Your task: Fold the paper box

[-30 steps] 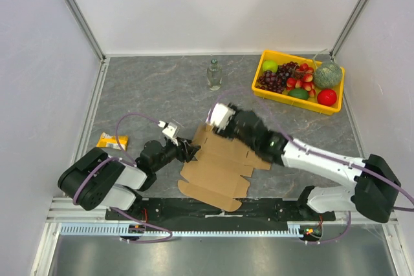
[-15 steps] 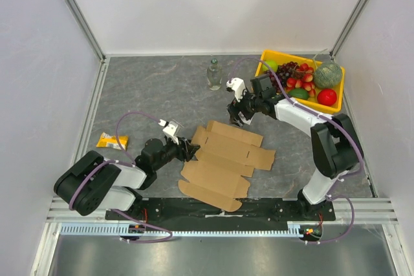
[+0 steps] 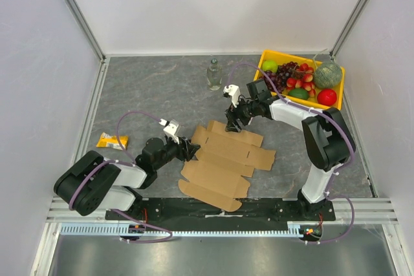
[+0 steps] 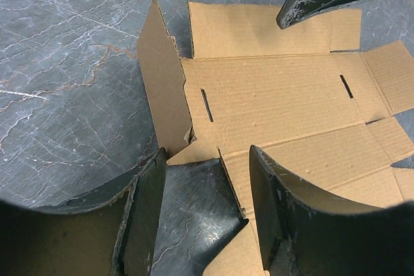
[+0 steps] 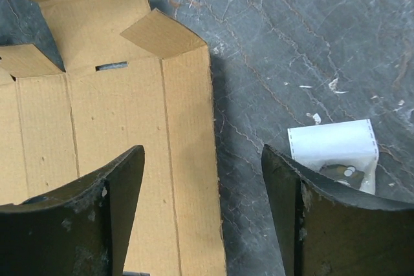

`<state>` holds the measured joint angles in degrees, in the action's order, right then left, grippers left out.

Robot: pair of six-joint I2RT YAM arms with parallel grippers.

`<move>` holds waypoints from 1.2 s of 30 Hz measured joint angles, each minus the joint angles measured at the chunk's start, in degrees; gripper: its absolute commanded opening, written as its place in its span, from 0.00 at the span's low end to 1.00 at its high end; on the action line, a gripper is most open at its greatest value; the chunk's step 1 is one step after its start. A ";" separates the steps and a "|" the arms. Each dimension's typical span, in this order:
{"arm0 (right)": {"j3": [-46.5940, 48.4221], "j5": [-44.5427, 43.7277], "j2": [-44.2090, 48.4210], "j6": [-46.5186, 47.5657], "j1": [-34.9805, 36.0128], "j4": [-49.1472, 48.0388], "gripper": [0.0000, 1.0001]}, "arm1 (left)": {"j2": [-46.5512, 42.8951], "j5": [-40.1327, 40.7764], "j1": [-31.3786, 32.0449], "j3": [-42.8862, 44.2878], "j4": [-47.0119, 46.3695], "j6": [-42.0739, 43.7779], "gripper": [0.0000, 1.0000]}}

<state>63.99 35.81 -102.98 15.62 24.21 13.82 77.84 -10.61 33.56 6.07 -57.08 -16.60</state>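
The paper box [image 3: 223, 159] lies as a flat brown cardboard sheet near the table's front, with slots and flaps showing in the left wrist view [image 4: 272, 101]. One side flap [image 4: 162, 88] stands raised. My left gripper [image 3: 191, 150] is open at the sheet's left edge, and its fingers [image 4: 145, 211] straddle a notch where bare table shows. My right gripper [image 3: 231, 124] is open low over the far edge; in the right wrist view [image 5: 204, 205] one finger is over the cardboard [image 5: 116, 114] and the other over bare table.
A yellow tray [image 3: 288, 55] of fruit stands at the back right. A clear bottle [image 3: 214, 74] stands behind the sheet. A yellow packet [image 3: 112, 140] lies at the left. A white sachet [image 5: 336, 153] lies just beyond the box's far edge.
My right arm swung off the sheet toward the back right, then its gripper came back down to the box's far edge. The left arm and the cardboard stayed put.
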 measured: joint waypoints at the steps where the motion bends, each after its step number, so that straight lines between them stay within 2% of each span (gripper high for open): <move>1: 0.00 0.07 -0.37 0.00 0.00 0.02 0.79 | 0.02 0.00 0.02 0.00 0.00 0.00 0.60; 7: -0.09 0.15 -2.36 0.00 0.00 0.02 0.75 | 0.07 0.00 0.02 0.00 0.00 0.00 0.60; 17: -0.15 0.59 -4.09 -0.13 0.00 0.00 0.55 | 0.07 0.02 0.02 0.00 0.00 0.00 0.60; 29: -0.20 3.02 -5.84 -0.85 0.04 0.46 0.40 | 0.33 0.02 0.02 0.02 0.00 0.00 0.60; 36: -0.20 3.98 -6.40 -1.31 0.52 0.46 0.23 | 0.37 0.07 0.02 0.02 0.00 0.00 0.60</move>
<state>63.79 39.79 -109.38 14.31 24.73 14.28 78.22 -10.55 33.58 6.09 -57.08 -16.60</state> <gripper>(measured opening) 0.294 0.600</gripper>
